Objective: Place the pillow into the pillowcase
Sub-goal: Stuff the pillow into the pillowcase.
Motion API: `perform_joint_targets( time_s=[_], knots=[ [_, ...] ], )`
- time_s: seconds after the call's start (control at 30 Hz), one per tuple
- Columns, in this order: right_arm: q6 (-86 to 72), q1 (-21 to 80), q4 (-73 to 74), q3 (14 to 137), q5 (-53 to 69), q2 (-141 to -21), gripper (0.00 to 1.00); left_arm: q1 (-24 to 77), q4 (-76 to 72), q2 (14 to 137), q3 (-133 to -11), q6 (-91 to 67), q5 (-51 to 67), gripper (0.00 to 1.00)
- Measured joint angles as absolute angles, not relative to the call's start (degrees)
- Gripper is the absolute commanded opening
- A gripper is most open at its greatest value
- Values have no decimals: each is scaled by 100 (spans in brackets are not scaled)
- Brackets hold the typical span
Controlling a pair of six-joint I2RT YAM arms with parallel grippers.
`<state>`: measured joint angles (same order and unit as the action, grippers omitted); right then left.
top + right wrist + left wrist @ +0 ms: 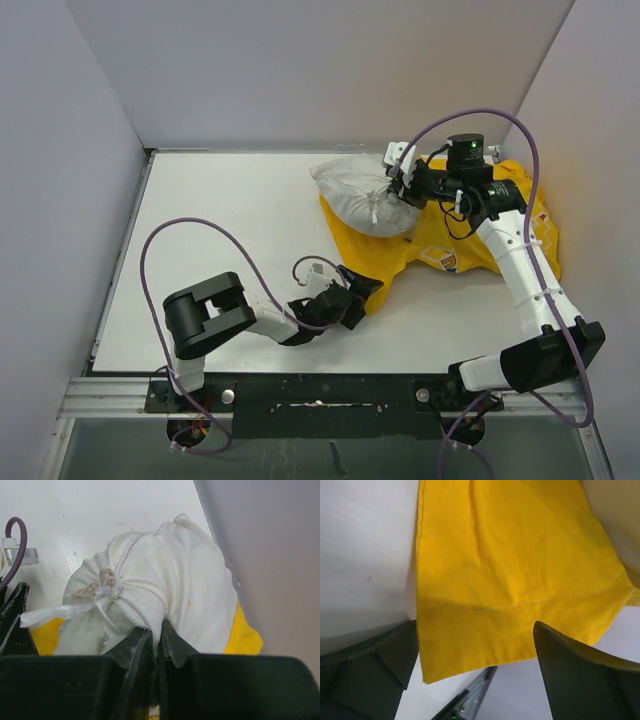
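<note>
White pillow (360, 195) partly atop yellow pillowcase (400, 262)

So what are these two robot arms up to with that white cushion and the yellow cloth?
They are trying to get a white pillow into a yellow pillowcase. The right gripper is shut on a pinch of the pillow's fabric, towards the far side of the table. The pillow rests partly on top of the pillowcase and is not inside it yet. The left gripper is open at the near corner of the pillowcase, with nothing held.
</note>
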<state>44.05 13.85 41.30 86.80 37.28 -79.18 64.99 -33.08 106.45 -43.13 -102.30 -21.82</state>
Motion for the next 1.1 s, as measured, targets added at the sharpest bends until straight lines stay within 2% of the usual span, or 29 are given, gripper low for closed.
perform_joint_targets(
  time_s=[0.13,0.2,0.23,0.33,0.4,0.43,0.53,0.7,0.8,0.93,1.1],
  knots=[
    [4355,1385,4128,8680,3732,-7922,0,6556,-3684,11037,-4534,-10702,-2239,89],
    [4333,1385,4128,8680,3734,-7922,0,6488,-3844,11212,-4650,-10772,-2276,81],
    [4322,1385,4128,8678,3734,-7920,0,6431,-3933,11297,-4700,-10753,-2303,74],
    [4335,1382,4125,8615,3739,-7874,0,6195,-4191,11485,-4757,-10565,-2443,39],
    [4438,1363,4167,8462,3760,-7767,0,6010,-4375,11590,-4755,-10245,-2541,5],
    [4532,1352,4224,8372,3778,-7699,0,5902,-4534,11644,-4744,-10027,-2574,0],
    [4890,1323,4473,8062,3791,-7456,0,5649,-5240,11695,-4523,-9203,-2571,0],
    [5472,1273,4963,7430,3701,-7231,0,5376,-7131,11644,-3459,-7203,-2416,0],
    [5664,1330,5144,6960,3616,-7247,0,5325,-7430,11146,-2724,-6104,-2084,0],
    [5655,1885,5181,6318,2836,-7408,0,5356,-7120,9317,-2108,-4971,-1522,0],
    [5419,2145,4984,6088,2029,-7948,0,5406,-5107,6296,-1697,-4187,-1267,0]
  ],
)
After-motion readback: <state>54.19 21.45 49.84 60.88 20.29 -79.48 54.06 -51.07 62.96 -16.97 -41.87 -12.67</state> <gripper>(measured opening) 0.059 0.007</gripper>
